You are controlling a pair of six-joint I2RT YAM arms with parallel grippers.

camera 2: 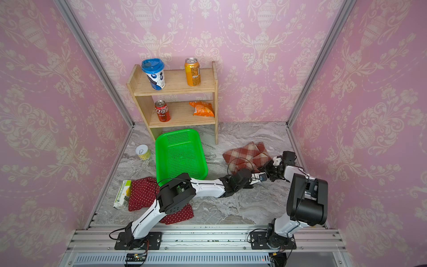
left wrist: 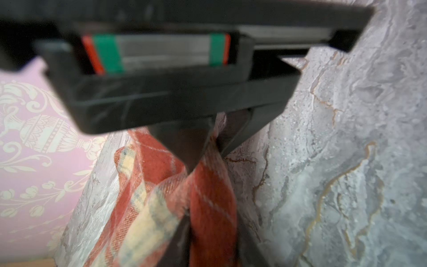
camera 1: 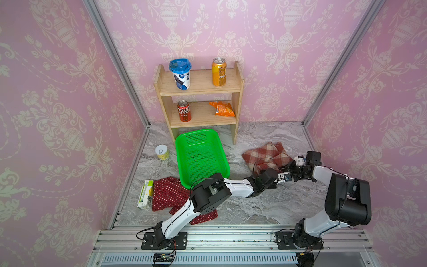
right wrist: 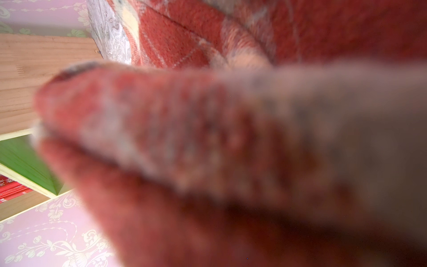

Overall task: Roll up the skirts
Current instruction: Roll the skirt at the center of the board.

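The plaid skirt (camera 1: 263, 154) (camera 2: 245, 153) lies crumpled on the marble table at the right, behind both grippers. My left gripper (camera 1: 275, 184) reaches across to its near edge. In the left wrist view, the left gripper (left wrist: 212, 245) is shut on a pinched strip of the plaid skirt (left wrist: 208, 203). My right gripper (camera 1: 288, 170) sits at the skirt's near right corner. A fold of the plaid skirt (right wrist: 208, 138) fills the right wrist view and hides the jaws. The polka-dot skirt (camera 1: 168, 194) (camera 2: 143, 194) lies flat at the front left, partly under the left arm.
A green basket (camera 1: 177, 148) stands in the middle, its near corner beside the left forearm. Behind it is a wooden shelf (camera 1: 198, 91) holding cans, a cup and a snack bag. A small tin (camera 1: 161, 152) and a carton (camera 1: 145, 194) lie at the left.
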